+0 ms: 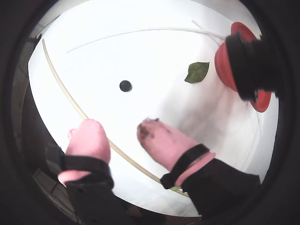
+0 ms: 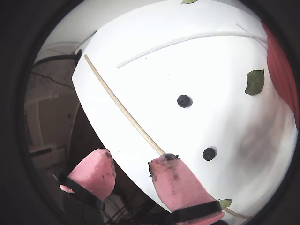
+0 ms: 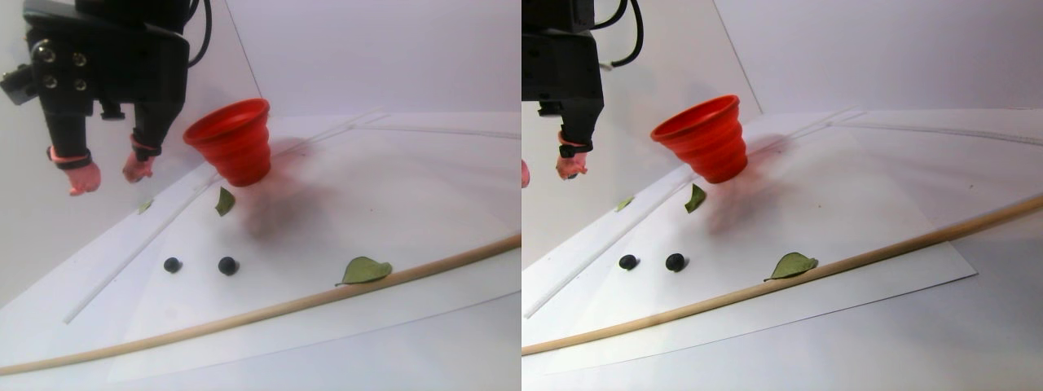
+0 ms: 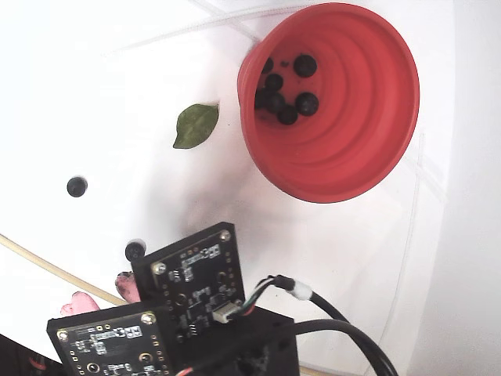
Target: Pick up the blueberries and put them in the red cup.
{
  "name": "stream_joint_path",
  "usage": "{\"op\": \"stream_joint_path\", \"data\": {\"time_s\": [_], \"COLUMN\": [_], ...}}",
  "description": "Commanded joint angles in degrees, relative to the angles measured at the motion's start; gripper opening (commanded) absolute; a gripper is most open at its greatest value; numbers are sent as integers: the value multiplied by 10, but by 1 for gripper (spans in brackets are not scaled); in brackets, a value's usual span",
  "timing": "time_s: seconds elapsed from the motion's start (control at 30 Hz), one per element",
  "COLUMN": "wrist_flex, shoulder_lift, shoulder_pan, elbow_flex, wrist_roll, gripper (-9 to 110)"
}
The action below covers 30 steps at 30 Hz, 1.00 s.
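Two loose blueberries (image 3: 172, 264) (image 3: 228, 265) lie on the white sheet; both show in a wrist view (image 2: 184, 100) (image 2: 209, 153), and the other wrist view shows one (image 1: 125, 86). The red cup (image 4: 352, 117) stands beyond them with several blueberries (image 4: 306, 65) inside. My gripper (image 3: 110, 175) hangs in the air above the sheet's left side, left of the cup (image 3: 232, 138). Its pink fingertips (image 1: 89, 136) are open with nothing between them. The gripper (image 2: 133, 161) sits over the sheet's edge by the stick, short of the loose berries.
A long thin wooden stick (image 3: 269, 308) crosses the sheet's near side. Green leaves lie by the cup (image 3: 224, 201) and by the stick (image 3: 364, 270). Circuit boards (image 4: 192, 278) and a black cable (image 4: 344, 333) on the arm cover the fixed view's lower part.
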Motion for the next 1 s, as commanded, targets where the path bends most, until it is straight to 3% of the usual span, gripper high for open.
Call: {"op": "stream_joint_path", "data": {"time_s": [0.0,0.97], "wrist_flex": [-51,-219], "shoulder_lift": [-48,-301], "shoulder_pan": [-18,22], "elbow_flex": [-29,-112], "wrist_roll": [-12,-69], "gripper": [15,15]}}
